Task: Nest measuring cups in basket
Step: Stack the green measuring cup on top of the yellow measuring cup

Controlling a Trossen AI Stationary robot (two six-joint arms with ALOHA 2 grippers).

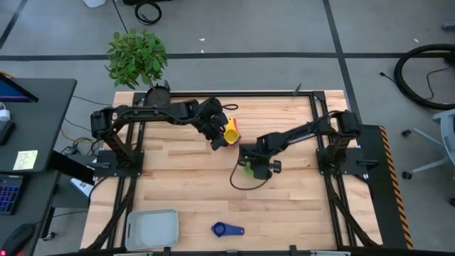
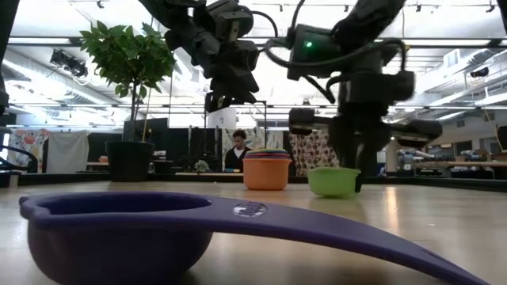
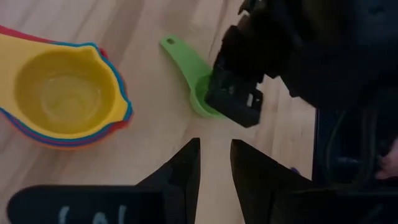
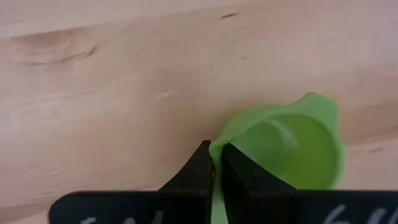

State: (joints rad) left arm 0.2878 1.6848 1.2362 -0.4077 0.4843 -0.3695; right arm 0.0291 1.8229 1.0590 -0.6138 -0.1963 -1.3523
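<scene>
A stack of nested measuring cups (image 3: 65, 93), yellow innermost, stands mid-table on its base, also in the high view (image 1: 232, 131) and the low view (image 2: 267, 170). My left gripper (image 3: 214, 155) hovers beside the stack, slightly open, with nothing between its fingers. A green cup (image 4: 292, 146) sits nearer the table's middle, handle (image 3: 180, 56) pointing away, with my right gripper (image 4: 216, 155) shut on it. A dark blue cup (image 1: 227, 229) lies near the front edge. The grey basket (image 1: 151, 227) stands at the front left. My right gripper pinches the green cup's rim (image 4: 217, 142) between its two fingers, one inside the bowl and one outside. The fingers come steeply from above, pointing down. The cup stays upright, mouth up (image 2: 333, 180); its base touches the table.
A potted plant (image 1: 138, 60) stands at the table's far left corner. A dark cable loop (image 1: 245, 181) lies by my right gripper. Bare wood stretches between the mid-table cups and the basket.
</scene>
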